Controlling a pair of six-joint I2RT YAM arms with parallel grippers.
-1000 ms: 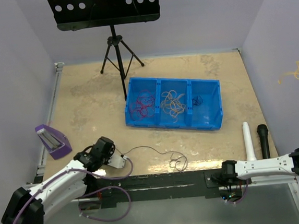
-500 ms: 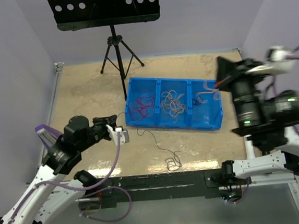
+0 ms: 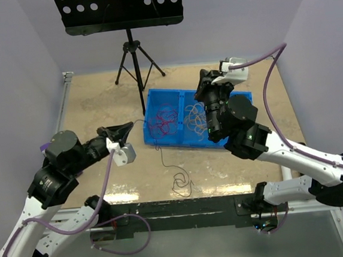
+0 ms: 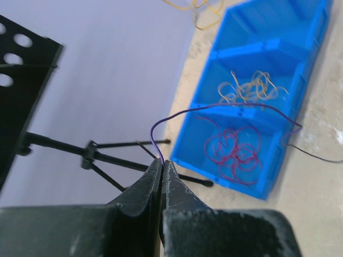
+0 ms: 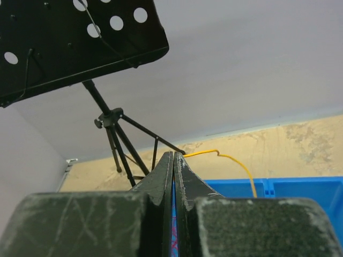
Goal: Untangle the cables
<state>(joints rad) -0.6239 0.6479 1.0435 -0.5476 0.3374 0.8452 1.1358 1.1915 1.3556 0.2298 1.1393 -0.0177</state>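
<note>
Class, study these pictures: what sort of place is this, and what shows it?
Probably a robotics lab test cell: a left arm and right arm mounted at the edge of a tabletop walled in by plain panels, a blue bin holding thin cables, and a music stand behind.

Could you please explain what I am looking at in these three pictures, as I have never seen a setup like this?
These are two robot arms bolted at the near edge of a table. One picture looks down from above; the other two come from cameras on each wrist. The left arm has its jaws shut on a thin dark wire that trails onto the table. The right arm, raised over the blue bin, pinches a yellow wire. The bin holds red wires and yellowish wires. A black music stand stands behind.
</note>
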